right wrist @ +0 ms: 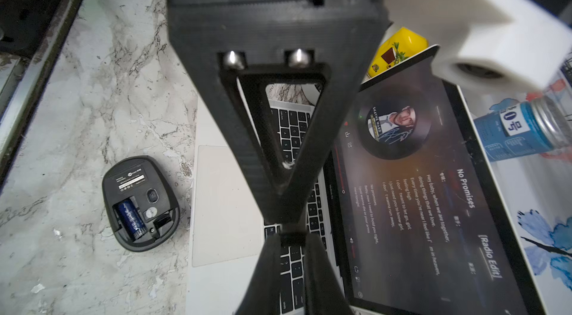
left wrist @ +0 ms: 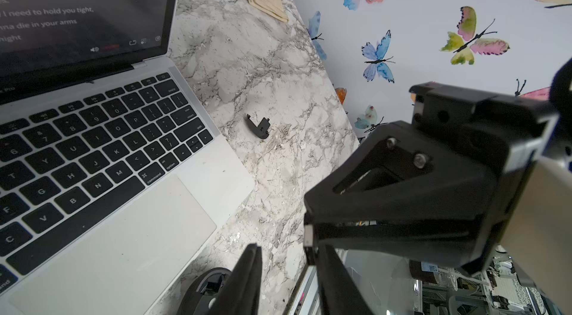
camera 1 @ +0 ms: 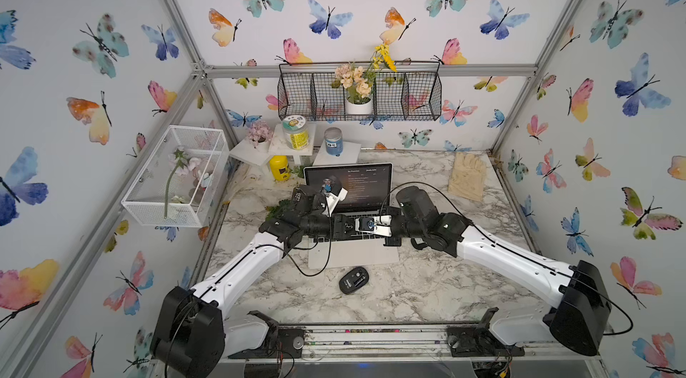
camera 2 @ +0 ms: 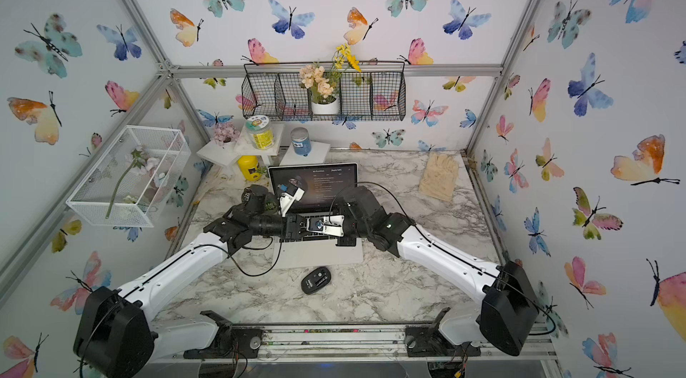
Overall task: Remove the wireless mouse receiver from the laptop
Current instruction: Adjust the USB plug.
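Note:
The silver laptop [camera 1: 352, 255] stands open mid-table, its dark screen [right wrist: 418, 192] lit with text. Both arms meet above its keyboard [left wrist: 93, 155]. My right gripper [right wrist: 292, 237] is shut on the wireless mouse receiver [right wrist: 292, 239], a tiny black stub pinched at its fingertips, clear of the laptop's edges. In the left wrist view the receiver [left wrist: 309, 236] shows a pale metal end and sits between the fingers of my left gripper [left wrist: 288, 248]. Those fingers stand apart: one finger [left wrist: 334, 282] is right beside the stub, and marble shows between the stub and the other.
A black mouse [camera 1: 353, 280] lies upside down in front of the laptop, battery bay open. A small black plastic piece [left wrist: 259, 127] lies on the marble right of the keyboard. Beige gloves [camera 1: 467, 175] are at back right. Jars [camera 1: 333, 140] and a yellow bottle [camera 1: 279, 167] stand behind the screen.

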`<state>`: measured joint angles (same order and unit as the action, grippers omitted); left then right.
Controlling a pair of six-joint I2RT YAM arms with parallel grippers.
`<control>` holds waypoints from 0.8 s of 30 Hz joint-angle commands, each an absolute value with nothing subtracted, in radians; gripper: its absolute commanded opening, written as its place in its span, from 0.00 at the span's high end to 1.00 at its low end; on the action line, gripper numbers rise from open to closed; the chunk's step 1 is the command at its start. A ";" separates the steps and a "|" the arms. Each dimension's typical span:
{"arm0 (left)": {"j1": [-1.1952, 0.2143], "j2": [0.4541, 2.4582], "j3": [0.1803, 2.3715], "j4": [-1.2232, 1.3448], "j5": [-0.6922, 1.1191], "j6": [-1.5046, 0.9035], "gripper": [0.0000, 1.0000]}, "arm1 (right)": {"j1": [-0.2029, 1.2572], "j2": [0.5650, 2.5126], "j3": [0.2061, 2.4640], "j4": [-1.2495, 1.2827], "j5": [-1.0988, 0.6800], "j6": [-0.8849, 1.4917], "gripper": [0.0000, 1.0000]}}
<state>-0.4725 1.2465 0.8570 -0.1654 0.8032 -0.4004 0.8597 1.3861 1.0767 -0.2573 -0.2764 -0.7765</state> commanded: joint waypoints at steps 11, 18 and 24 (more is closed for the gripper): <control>-0.471 1.276 0.890 -0.146 0.889 -0.387 1.00 | 0.877 1.410 1.115 -0.256 -0.262 -0.760 0.94; -0.464 1.273 0.877 -0.143 0.895 -0.373 1.00 | 0.862 1.366 1.071 -0.115 -0.039 -0.465 0.42; -0.444 1.248 0.830 -0.048 0.932 -0.388 1.00 | 0.765 1.356 1.154 -0.175 -0.073 -0.053 0.33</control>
<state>-0.4526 1.2743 0.8547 -0.1135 0.8677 -0.3901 0.7860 1.3739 1.0908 -0.1726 -0.1089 -0.3412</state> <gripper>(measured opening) 0.053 0.674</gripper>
